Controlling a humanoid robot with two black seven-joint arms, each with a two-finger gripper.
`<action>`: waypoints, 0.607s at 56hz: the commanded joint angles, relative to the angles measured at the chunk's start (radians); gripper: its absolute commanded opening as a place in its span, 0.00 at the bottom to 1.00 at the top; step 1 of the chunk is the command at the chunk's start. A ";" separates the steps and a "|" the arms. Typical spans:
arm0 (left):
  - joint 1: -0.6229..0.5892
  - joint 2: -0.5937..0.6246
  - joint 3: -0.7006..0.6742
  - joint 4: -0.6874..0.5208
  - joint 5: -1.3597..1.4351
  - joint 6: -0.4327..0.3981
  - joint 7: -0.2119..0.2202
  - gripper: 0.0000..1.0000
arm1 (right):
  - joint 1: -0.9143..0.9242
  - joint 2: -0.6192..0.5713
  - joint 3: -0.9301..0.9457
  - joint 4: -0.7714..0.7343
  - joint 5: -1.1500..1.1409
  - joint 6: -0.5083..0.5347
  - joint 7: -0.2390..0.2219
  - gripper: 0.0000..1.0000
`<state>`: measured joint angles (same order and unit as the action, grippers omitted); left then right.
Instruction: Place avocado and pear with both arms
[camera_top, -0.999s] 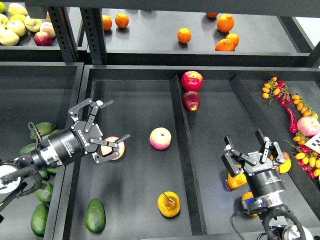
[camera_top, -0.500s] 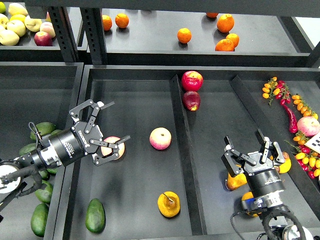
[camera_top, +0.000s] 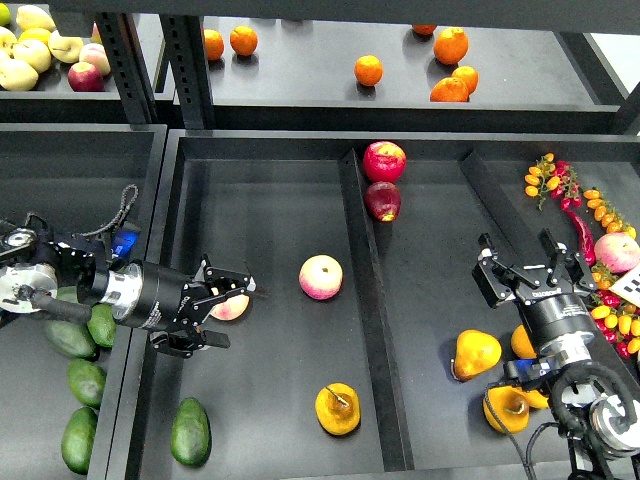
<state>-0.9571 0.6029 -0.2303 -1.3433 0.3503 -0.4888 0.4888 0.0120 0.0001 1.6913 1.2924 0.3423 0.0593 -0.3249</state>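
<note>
A dark green avocado (camera_top: 190, 430) lies at the front left of the middle tray (camera_top: 270, 200). A golden pear (camera_top: 338, 408) with a brown stem lies to its right, near the divider. My left gripper (camera_top: 236, 314) is open, points right and is over a pink-yellow apple (camera_top: 228, 308); I cannot tell whether it touches it. My right gripper (camera_top: 520, 258) is open and empty above the right compartment, behind more pears (camera_top: 476, 352). Several more avocados (camera_top: 80, 438) lie in the left bin under my left arm.
A blushed apple (camera_top: 321, 277) lies mid-tray; two red apples (camera_top: 384, 160) sit at the divider's (camera_top: 362, 300) far end. Oranges (camera_top: 368, 70) and pale apples (camera_top: 30, 50) are on the upper shelf. Cherry tomatoes and a chilli (camera_top: 580, 230) fill the far right.
My left arm has dropped and turned, so its gripper now points right, lower over the apple. My right arm has moved right and back, uncovering the pears beneath it.
</note>
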 joint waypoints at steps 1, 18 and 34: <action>-0.167 -0.015 0.189 0.004 0.001 0.000 0.000 0.99 | 0.039 0.000 0.013 -0.024 -0.002 -0.024 0.001 1.00; -0.236 -0.121 0.359 0.018 0.002 0.000 0.000 1.00 | 0.069 0.000 0.024 -0.058 -0.005 -0.026 0.001 1.00; -0.239 -0.229 0.470 0.095 0.013 0.000 0.000 1.00 | 0.086 0.000 0.059 -0.084 -0.005 -0.026 0.001 1.00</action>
<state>-1.1952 0.4159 0.2088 -1.2875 0.3588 -0.4888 0.4888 0.0830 0.0000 1.7375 1.2257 0.3375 0.0337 -0.3235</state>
